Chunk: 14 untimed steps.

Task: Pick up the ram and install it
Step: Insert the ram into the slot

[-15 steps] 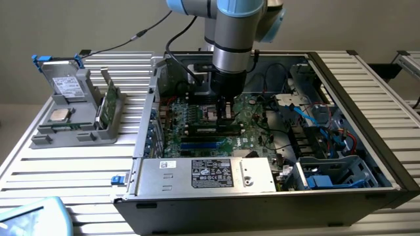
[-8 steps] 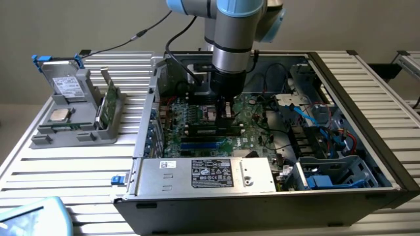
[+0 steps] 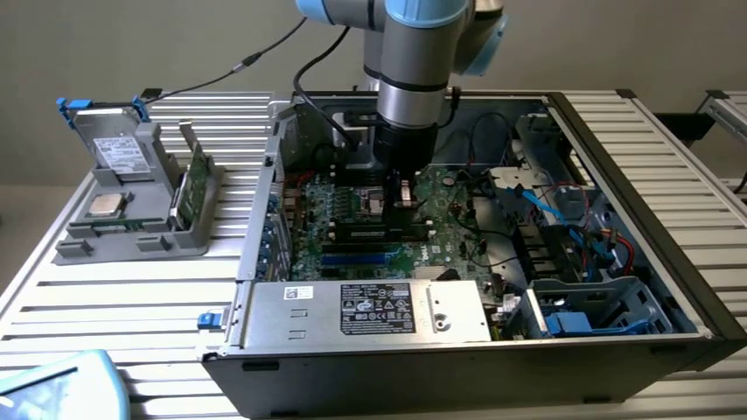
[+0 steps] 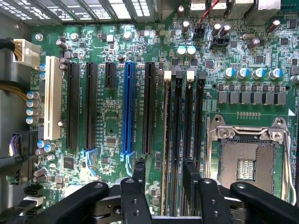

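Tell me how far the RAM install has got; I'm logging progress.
The pick-up looks done: the long ram stick stands in a slot on the motherboard. The open black hand holds nothing over the motherboard's long memory slots, one of which has the stick in it.

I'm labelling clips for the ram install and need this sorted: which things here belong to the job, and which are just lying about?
Belong to the job: gripper, open; memory slots beneath it; ram stick standing in one of them.
Just lying about: silver processor chip; drive with blue handles; power supply; blue expansion slot.
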Available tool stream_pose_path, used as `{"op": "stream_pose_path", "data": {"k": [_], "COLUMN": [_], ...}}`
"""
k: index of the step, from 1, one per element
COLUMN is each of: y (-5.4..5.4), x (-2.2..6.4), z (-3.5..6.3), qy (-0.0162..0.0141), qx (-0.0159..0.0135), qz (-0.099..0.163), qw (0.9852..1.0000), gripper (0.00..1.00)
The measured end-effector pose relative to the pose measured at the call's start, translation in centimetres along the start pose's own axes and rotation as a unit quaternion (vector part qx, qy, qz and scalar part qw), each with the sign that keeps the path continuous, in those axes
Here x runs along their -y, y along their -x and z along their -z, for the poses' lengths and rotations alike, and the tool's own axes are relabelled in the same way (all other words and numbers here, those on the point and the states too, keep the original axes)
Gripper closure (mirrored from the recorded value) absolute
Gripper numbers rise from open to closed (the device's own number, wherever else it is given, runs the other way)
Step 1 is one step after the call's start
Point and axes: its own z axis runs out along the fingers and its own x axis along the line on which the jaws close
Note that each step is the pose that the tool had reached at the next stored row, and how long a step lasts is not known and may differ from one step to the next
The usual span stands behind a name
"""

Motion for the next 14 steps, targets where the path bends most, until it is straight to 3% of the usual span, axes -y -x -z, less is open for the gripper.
{"op": "stream_pose_path", "data": {"k": [8, 14], "y": [-0.2, -0.2], "x": [-0.43, -0.44], "z": [1.19, 1.27], "qy": [-0.0005, -0.0005], "qx": [0.0005, 0.0008], "qz": [0.0, 0.0], "qw": [1.0, 1.0], "gripper": [0.54, 0.54]}}
